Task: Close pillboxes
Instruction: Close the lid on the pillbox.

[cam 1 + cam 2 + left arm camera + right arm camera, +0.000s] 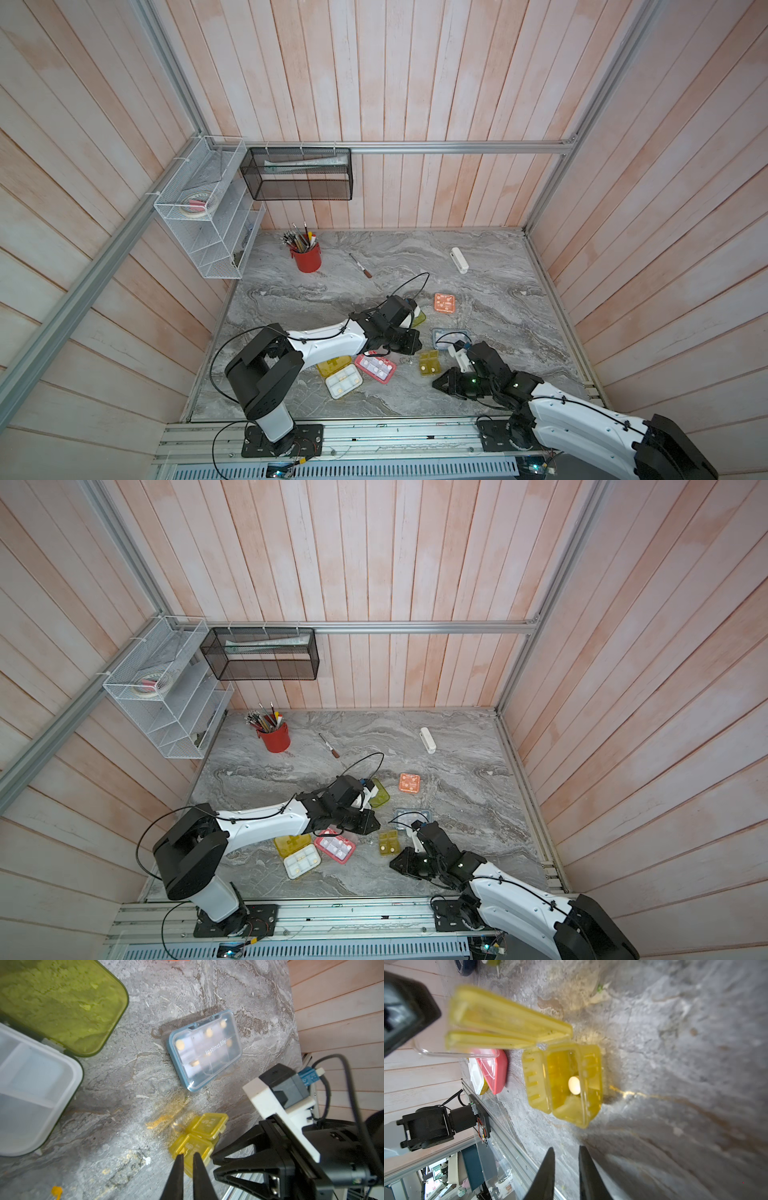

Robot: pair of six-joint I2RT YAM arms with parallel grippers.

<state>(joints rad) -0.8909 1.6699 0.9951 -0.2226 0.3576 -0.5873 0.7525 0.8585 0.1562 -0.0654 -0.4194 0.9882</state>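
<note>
The small amber pillbox point(429, 362) lies mid-table. My left gripper point(188, 1155) hovers over its embossed lids point(209, 1126), almost shut with only a thin slit and nothing in it. In the right wrist view one amber compartment point(571, 1084) is open with a white pill inside, and other lids point(508, 1020) tilt up, blurred. My right gripper point(565, 1151) stands slightly open and empty just short of the box. The blue-grey pillbox point(204, 1049) is shut. The lime-green pillbox point(62, 1001) and the yellow pillbox point(332, 365) lie open. The pink point(376, 368) and orange point(444, 302) pillboxes lie nearby.
At the back stand a red cup of pens point(306, 257), a small knife-like tool point(360, 266) and a white oblong bar point(459, 259). A white wire shelf point(208, 216) and a black mesh basket point(297, 174) hang on the walls. Both arm bases sit on the front rail.
</note>
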